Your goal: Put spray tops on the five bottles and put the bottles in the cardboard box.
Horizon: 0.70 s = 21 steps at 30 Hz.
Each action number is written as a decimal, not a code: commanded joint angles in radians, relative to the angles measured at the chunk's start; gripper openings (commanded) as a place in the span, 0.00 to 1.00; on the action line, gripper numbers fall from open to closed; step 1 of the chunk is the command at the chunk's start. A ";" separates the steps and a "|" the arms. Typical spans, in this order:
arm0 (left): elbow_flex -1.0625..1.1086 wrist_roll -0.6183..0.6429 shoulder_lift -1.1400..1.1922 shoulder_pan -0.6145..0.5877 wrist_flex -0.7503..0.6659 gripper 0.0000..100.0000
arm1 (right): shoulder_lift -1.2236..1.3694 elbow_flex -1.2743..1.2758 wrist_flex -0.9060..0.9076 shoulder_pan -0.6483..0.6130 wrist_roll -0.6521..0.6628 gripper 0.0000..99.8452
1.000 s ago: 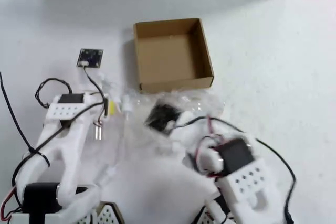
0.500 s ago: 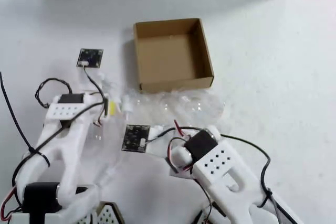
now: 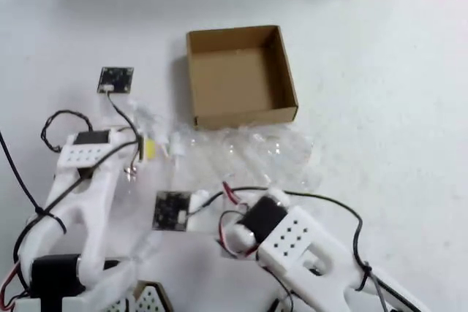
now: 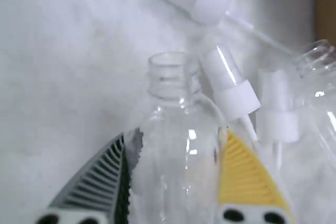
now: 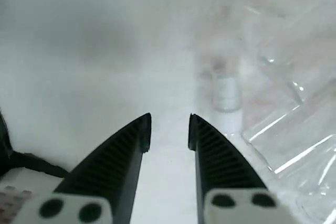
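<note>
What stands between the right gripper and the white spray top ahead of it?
Nothing visible. The right gripper is open, and only table surface lies between its fingertips and the spray top. The clear bottles lie beside the spray top, off that line.

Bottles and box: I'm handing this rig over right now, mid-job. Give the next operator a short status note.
Grippers: left gripper has its fingers shut on an uncapped clear bottle. The right gripper is open and empty over the table, with a spray top ahead.
Things: other bottles lie before the cardboard box; loose spray tops lie beside the gripped one.
Done: nothing capped that I can see; box empty.
Left: cap, then box.
</note>
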 commanded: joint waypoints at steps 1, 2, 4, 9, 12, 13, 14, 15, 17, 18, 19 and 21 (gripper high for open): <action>0.006 -0.002 -0.047 -0.005 -0.029 0.02 | 0.004 0.014 -0.033 -0.008 -0.006 0.08; 0.006 -0.002 -0.047 -0.005 -0.029 0.02 | 0.004 0.020 -0.038 -0.008 -0.003 0.09; 0.008 -0.002 -0.047 -0.005 -0.029 0.02 | 0.004 0.034 -0.053 -0.008 0.031 0.09; 0.008 -0.002 -0.047 -0.005 -0.029 0.02 | 0.004 0.044 -0.056 0.016 0.089 0.09; 0.009 -0.002 -0.047 -0.005 -0.029 0.02 | 0.004 0.044 -0.088 0.104 0.144 0.11; 0.009 -0.002 -0.047 -0.005 -0.029 0.02 | 0.004 0.044 -0.102 0.137 0.157 0.14; 0.009 -0.002 -0.047 -0.005 -0.029 0.02 | 0.007 0.048 -0.119 0.168 0.170 0.16; 0.009 -0.002 -0.047 -0.005 -0.029 0.02 | 0.013 0.051 -0.136 0.189 0.181 0.17; 0.009 -0.002 -0.047 -0.007 -0.029 0.02 | 0.013 0.077 -0.173 0.211 0.195 0.17; 0.009 -0.002 -0.047 -0.007 -0.029 0.02 | 0.013 0.091 -0.188 0.208 0.196 0.16; 0.009 -0.002 -0.047 -0.005 -0.029 0.02 | 0.013 0.104 -0.199 0.200 0.198 0.15; 0.009 -0.002 -0.047 -0.005 -0.029 0.02 | 0.013 0.121 -0.211 0.185 0.199 0.13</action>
